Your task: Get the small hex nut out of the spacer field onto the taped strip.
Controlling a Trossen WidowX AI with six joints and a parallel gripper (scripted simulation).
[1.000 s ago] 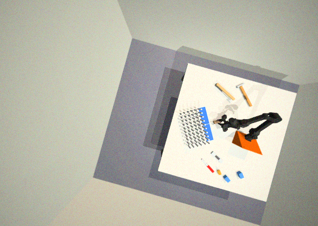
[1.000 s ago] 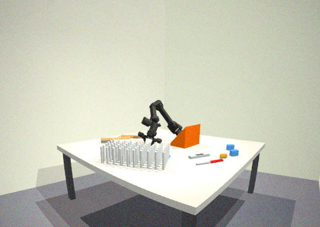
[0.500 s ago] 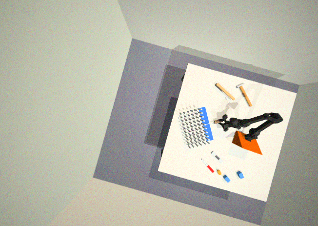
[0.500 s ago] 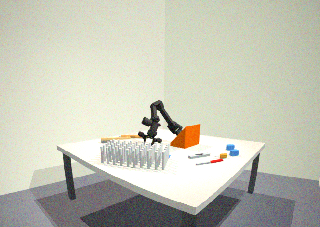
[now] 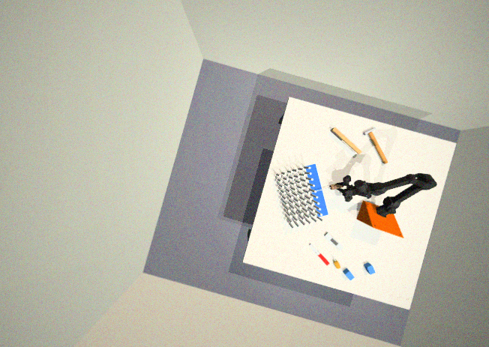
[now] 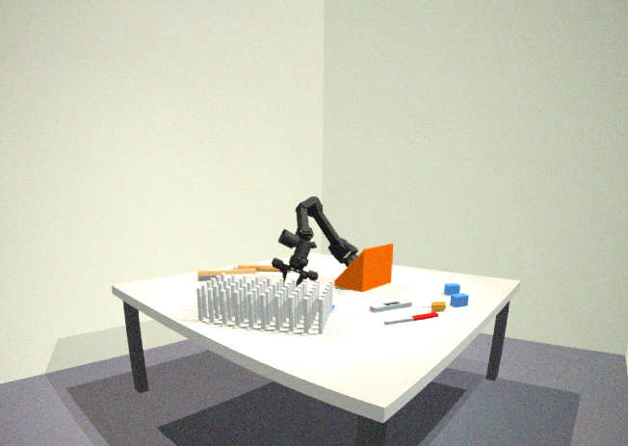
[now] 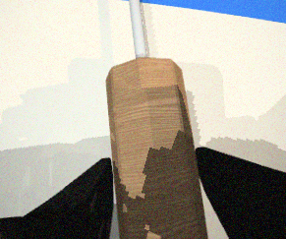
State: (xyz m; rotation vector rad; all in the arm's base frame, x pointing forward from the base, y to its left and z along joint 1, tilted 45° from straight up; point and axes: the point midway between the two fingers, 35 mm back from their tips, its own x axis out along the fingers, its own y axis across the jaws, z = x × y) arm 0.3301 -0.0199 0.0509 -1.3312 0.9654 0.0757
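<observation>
My gripper (image 5: 338,186) (image 6: 292,280) (image 7: 153,161) is shut on the wooden handle (image 7: 145,109) of a tool with a thin metal rod (image 7: 139,30). The gripper is just outside the blue taped strip (image 5: 323,205) (image 7: 270,6), on the robot's side, with the rod pointing toward the spacers. In the top view the rod reaches over the strip toward the front row; its far tip is too thin to make out. The metal spacers (image 5: 289,221) (image 6: 307,315) stand upright in dense rows behind the strip. The hex nut cannot be made out in any view.
An orange wedge (image 5: 381,221) (image 6: 377,268) stands by the arm's base. A hammer (image 5: 378,147) and a wooden-handled tool (image 5: 346,140) lie on one side. A grey tool (image 6: 390,306), a red-handled tool (image 6: 425,317), a yellow piece (image 6: 438,306) and two blue blocks (image 6: 452,288) (image 6: 459,300) lie on the other.
</observation>
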